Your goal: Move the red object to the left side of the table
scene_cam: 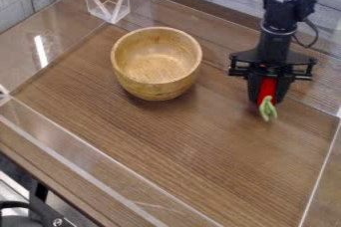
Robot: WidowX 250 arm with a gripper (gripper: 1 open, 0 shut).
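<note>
The red object (266,93), a small glossy toy strawberry with a light green cap pointing down, is at the right side of the table (173,151). My gripper (268,87) comes down from above and is shut on the red object, with a black finger on each side of it. The strawberry looks slightly lifted, its green tip near the tabletop. The black arm rises to the top right of the view.
A round light wooden bowl (156,62) stands left of centre, a hand's width from the gripper. A clear acrylic stand (107,4) sits at the back left. Clear acrylic walls (54,121) edge the table.
</note>
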